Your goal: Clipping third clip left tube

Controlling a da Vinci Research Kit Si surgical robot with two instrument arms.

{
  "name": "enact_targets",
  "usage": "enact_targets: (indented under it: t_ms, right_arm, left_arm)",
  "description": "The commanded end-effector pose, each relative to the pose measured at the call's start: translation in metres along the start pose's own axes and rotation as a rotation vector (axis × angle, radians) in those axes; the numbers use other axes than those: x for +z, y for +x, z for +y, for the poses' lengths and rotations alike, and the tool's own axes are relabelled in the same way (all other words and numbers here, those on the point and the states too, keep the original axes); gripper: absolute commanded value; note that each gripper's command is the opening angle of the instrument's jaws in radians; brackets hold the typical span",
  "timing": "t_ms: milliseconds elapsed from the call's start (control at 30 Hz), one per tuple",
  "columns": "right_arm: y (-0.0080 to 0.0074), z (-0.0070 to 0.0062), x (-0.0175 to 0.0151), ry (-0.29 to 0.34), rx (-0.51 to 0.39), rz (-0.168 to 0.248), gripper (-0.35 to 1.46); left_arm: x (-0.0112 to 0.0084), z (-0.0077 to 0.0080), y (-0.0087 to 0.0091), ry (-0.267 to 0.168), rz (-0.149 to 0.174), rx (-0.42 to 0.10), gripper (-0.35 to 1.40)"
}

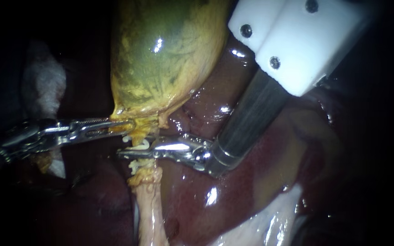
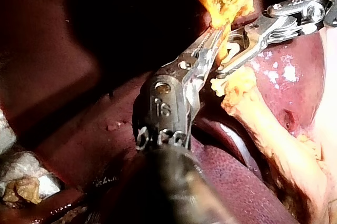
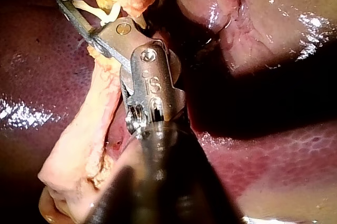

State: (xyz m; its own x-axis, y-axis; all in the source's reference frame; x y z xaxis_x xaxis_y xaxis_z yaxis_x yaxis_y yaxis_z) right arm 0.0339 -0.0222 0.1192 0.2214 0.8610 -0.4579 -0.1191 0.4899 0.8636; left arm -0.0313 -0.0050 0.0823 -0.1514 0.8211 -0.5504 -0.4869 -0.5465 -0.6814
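Endoscope view shows my left instrument [image 1: 126, 123] coming in from the left, its jaws clenched on the yellow lower tip of the gallbladder [image 1: 160, 59], where it becomes narrow. Just on the near side of this grip the tube [image 1: 149, 205] begins and runs toward the near edge, pale and yellowish, lying on the dark red liver [image 1: 242, 182]. My right instrument [image 1: 126, 154] comes from the far right, with a white block [image 1: 292, 41] on its dark shaft. Its jaws reach leftward across the upper part of the tube and are open around it, with a white clip between them. White clips [image 1: 138, 146] sit on the tube close against these jaws; how many there are I cannot tell surely. Left wrist view shows the two pairs of jaws very near each other. A white pad [image 1: 44, 86] lies at the left, well apart from the tube.
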Motion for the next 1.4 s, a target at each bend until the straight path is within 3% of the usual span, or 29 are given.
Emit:
enact_targets:
  t_ms: [33,1400]
  right_arm:
    - [0.0001,0.0000,-0.0001,0.001,-0.001,0.000,0.54]
    - [0.0003,0.0002,-0.0010,0.003,0.044,-0.018,0.46]
  left_arm:
    - [-0.0001,0.0000,0.0000,0.000,0.000,-0.001,-0.35]
    - [-0.0001,0.0000,0.0001,0.000,0.000,-0.001,-0.35]
